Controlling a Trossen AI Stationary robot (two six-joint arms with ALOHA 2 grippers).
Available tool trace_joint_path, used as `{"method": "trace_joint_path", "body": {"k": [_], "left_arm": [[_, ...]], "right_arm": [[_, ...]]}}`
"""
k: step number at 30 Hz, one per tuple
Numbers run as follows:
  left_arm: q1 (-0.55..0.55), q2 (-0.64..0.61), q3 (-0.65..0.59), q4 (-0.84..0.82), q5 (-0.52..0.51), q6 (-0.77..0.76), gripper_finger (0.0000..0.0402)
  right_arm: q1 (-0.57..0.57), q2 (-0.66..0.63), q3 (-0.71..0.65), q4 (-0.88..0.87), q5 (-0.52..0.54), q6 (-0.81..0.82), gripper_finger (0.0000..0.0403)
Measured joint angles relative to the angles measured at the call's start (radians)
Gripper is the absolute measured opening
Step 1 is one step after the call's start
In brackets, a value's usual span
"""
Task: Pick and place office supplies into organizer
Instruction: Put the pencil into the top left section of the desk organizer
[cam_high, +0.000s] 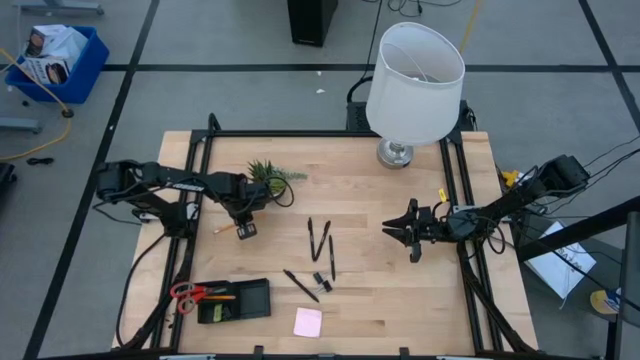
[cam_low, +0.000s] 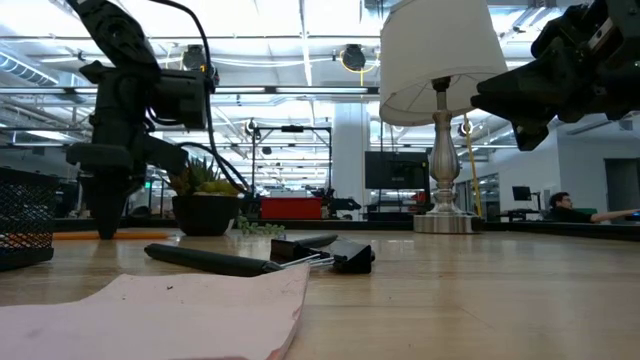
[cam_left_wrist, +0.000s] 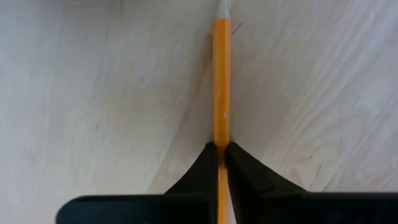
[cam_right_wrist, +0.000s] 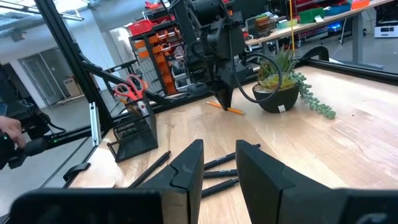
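Observation:
My left gripper (cam_high: 244, 229) points down at the table's left part, in front of the plant, and is shut on an orange pencil (cam_left_wrist: 221, 87) that lies on the wood. The right wrist view shows this gripper (cam_right_wrist: 224, 99) over the pencil (cam_right_wrist: 229, 110). My right gripper (cam_high: 404, 233) hovers open over the table's right part, touching nothing. Black pens (cam_high: 320, 240) and small black clips (cam_high: 322, 282) lie in the middle, a pink sticky-note pad (cam_high: 308, 322) near the front edge. The black organizer (cam_high: 236, 300) stands front left, with red-handled scissors (cam_high: 188, 293) in it. My left gripper pinches the orange pencil between its two fingertips (cam_left_wrist: 244, 169), coming from above and pointing down. The fingers close across the shaft (cam_left_wrist: 221, 140), near its middle. The pencil lies flat on the table and runs out ahead of the fingers.
A white-shaded lamp (cam_high: 415, 80) stands at the far edge and a small potted plant (cam_high: 270, 180) just behind my left gripper. Black frame rails (cam_high: 200, 180) run along both table sides. Bare wood lies between the pens and my right gripper.

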Motion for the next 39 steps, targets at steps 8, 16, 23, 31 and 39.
{"method": "trace_joint_path", "body": {"k": [8, 16, 23, 31, 39], "left_arm": [[-0.011, -0.073, -0.008, 0.006, -0.006, -0.019, 0.0018], [-0.053, -0.103, -0.006, 0.009, 0.001, -0.043, 0.0002], [-0.072, -0.104, -0.005, -0.002, 0.002, -0.058, 0.0005], [-0.072, -0.105, -0.003, 0.001, -0.001, -0.138, 0.0022], [-0.072, -0.105, -0.003, 0.002, 0.042, -0.14, 0.0107]], "right_arm": [[0.0, 0.0, 0.0, 0.002, 0.0, 0.0, 0.0089], [0.0, 0.0, 0.0, 0.002, 0.027, 0.0, 0.0089], [0.0, 0.0, 0.0, 0.001, 0.027, 0.0, 0.0089], [0.0, 0.0, 0.0, 0.0, 0.026, 0.0, 0.0089], [0.0, 0.0, 0.0, -0.003, 0.026, 0.0, 0.0089]]}}
